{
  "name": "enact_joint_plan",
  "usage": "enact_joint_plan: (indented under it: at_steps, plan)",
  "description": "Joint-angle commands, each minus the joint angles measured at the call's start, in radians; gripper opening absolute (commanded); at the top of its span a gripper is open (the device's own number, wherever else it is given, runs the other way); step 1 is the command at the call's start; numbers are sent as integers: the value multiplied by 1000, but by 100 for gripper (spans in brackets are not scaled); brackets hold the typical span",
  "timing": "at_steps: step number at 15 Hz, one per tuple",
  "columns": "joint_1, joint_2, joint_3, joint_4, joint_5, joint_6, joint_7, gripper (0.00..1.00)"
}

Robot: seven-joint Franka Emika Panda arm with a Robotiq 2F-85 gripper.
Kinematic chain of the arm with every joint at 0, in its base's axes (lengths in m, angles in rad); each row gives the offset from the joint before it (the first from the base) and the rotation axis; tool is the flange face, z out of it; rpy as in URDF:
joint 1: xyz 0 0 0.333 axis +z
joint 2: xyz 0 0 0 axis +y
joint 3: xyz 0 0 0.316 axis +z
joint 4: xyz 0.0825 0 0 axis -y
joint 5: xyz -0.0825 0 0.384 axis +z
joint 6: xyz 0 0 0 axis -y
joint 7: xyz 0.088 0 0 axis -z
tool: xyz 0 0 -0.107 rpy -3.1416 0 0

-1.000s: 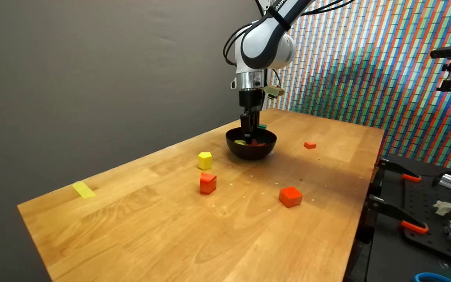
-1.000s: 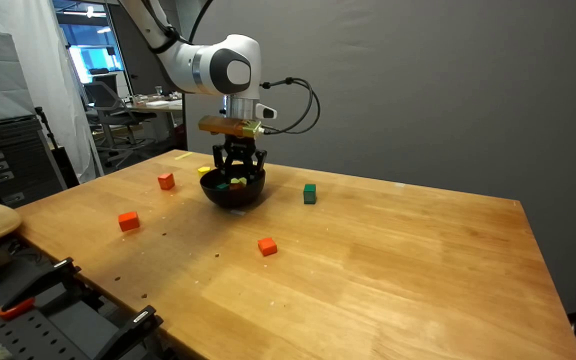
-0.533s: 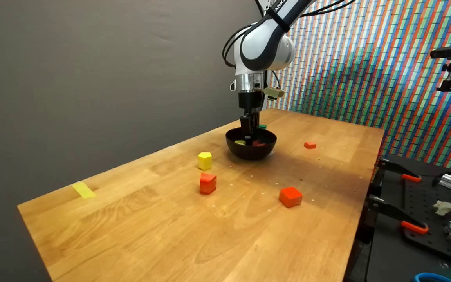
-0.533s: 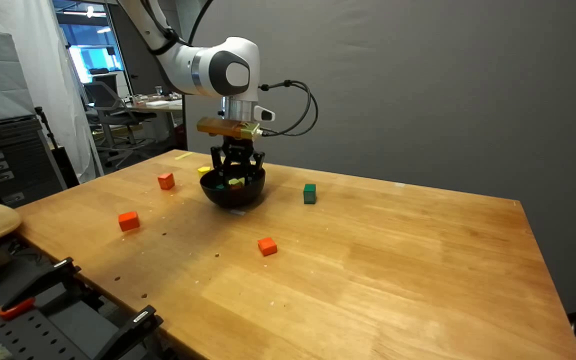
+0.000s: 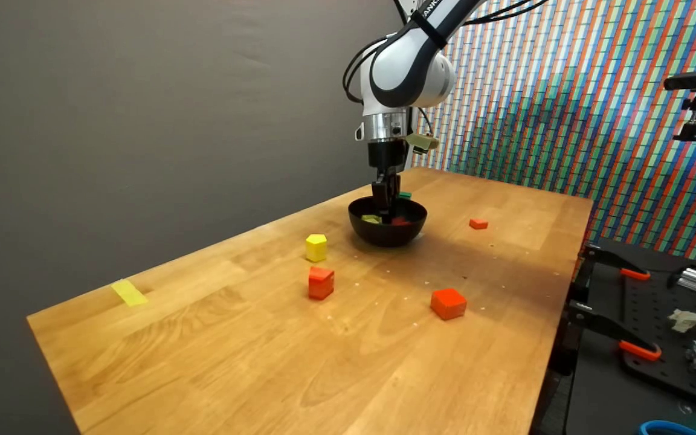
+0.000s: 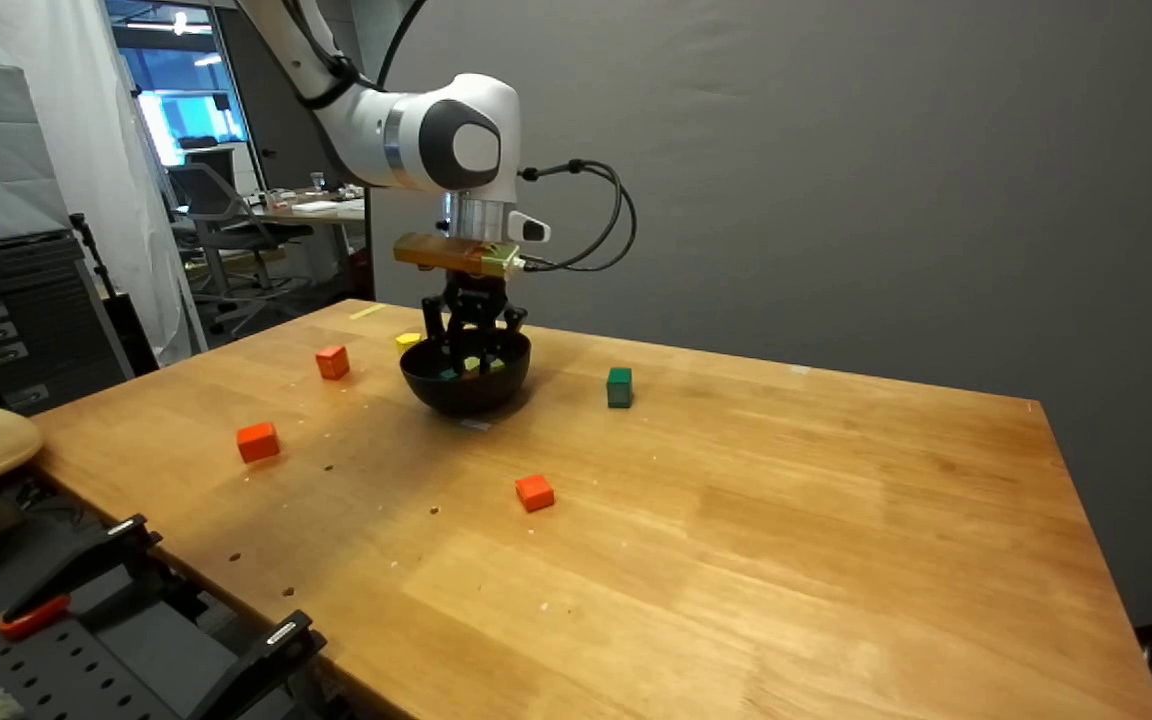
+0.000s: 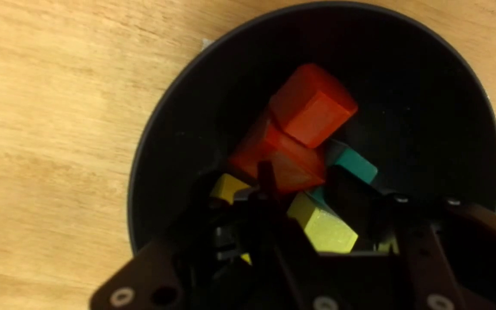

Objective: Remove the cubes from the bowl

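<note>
Several cubes, black bowl around them, gripper (inside)

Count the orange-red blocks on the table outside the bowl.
3, in an exterior view: far block and near block left of the bowl; third block in front, slightly right.

In an exterior view, looks down from well back, slantwise along the counter toward a many-coloured backdrop, with a yellow strip at the near end and a grey wall at left. In an exterior view, also looks down from well back, toward that wall and a white curtain, with the strip by the far corner. In both exterior views, takes in the bowl and the loose cubes. In the wrist view, looks down past the claw from very close, into that shared bowl.
</note>
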Motion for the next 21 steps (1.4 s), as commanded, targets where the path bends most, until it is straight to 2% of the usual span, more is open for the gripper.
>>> enact_joint_plan:
  at_steps: [1, 3, 4, 6, 8, 9, 10, 12, 15, 19, 21]
  plan:
    - [-3, 6, -2, 15, 3, -13, -14, 5]
    - [-5, -1, 0, 15, 6, -11, -15, 2]
    - [-6, -6, 1, 11, 7, -8, -17, 5]
    - [-7, -15, 0, 13, 9, -4, -15, 0]
    - [-11, -15, 5, 12, 18, -8, -19, 3]
    - [-12, -14, 7, 11, 18, -9, -25, 13]
    - [-13, -12, 9, 13, 20, -11, -26, 32]
    - [-9, -2, 12, 21, 20, -8, -26, 44]
    - [11, 19, -2, 41, 4, 24, 9, 69]
    - [11, 51, 4, 79, 15, 16, 12, 98]
    - [5, 71, 13, 103, 28, 9, 8, 100]
